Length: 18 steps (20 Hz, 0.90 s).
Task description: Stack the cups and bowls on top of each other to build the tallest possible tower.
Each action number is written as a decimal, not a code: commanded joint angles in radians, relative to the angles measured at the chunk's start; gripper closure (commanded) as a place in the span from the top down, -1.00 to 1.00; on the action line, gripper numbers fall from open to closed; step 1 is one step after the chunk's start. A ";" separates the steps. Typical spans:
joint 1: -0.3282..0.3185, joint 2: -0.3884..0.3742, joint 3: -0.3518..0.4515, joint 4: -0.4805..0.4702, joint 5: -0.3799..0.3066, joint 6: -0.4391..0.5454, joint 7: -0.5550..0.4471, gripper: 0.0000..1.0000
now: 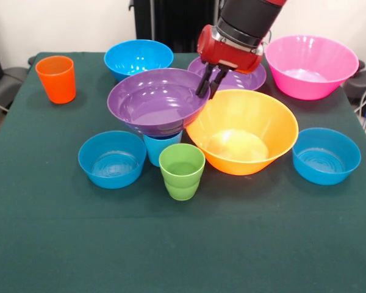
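A wide purple bowl (155, 101) rests on top of the light blue cup (158, 149), forming a low tower at the table's middle. My gripper (208, 87) comes down at that bowl's right rim, its two dark fingers close together astride the rim, shut on it. The green cup (182, 171) stands just in front of the blue cup. The large orange-yellow bowl (244, 131) sits right beside the tower. The orange cup (56, 79) stands alone at far left.
A second purple bowl (249, 78) lies behind my gripper, partly hidden by it. The pink bowl (310, 64) is at back right. Blue bowls sit at back centre (138, 58), front left (112, 159) and right (326, 155). A dark green cloth (183, 244) covers the table.
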 commanded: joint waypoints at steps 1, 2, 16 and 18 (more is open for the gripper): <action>0.020 0.024 0.039 -0.052 -0.021 0.102 0.095 -1.00; 0.023 0.027 0.035 -0.059 -0.028 0.110 0.085 -1.00; 0.051 0.069 0.001 -0.140 -0.034 0.196 0.072 -1.00; 0.055 0.076 -0.005 -0.154 -0.033 0.202 0.080 -1.00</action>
